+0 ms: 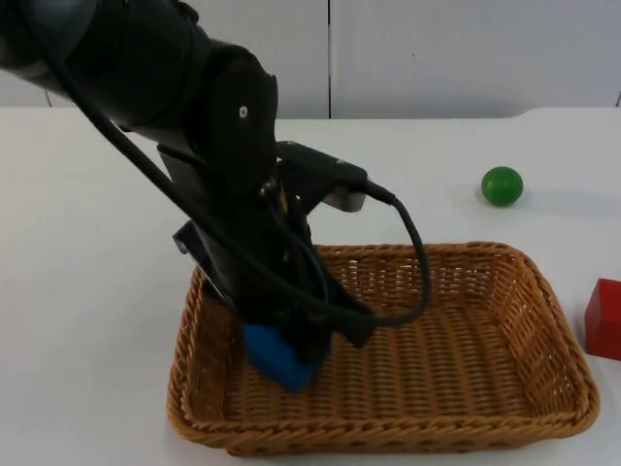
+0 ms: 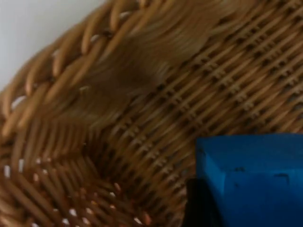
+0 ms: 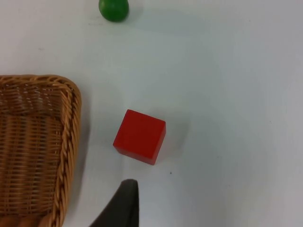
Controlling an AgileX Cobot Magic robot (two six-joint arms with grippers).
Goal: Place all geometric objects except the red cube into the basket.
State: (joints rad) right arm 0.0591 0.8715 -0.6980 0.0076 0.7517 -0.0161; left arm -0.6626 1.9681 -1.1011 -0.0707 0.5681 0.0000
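A blue block [image 1: 279,357] is low inside the left end of the wicker basket [image 1: 549,293], with my left gripper [image 1: 294,333] opening around it. In the left wrist view the blue block [image 2: 251,179] sits close over the basket's weave [image 2: 142,118], near its wall. A green ball [image 1: 502,185] lies on the table behind the basket's right end. The red cube [image 1: 604,318] rests just right of the basket. My right gripper [image 3: 121,206] waits above the table close to the red cube [image 3: 139,136], with the green ball [image 3: 113,8] farther off and the basket's corner [image 3: 71,118] beside it.
The left arm's bulk leans over the basket's left half and hides part of its rim. White table surrounds the basket, and the grey partition wall stands at the back.
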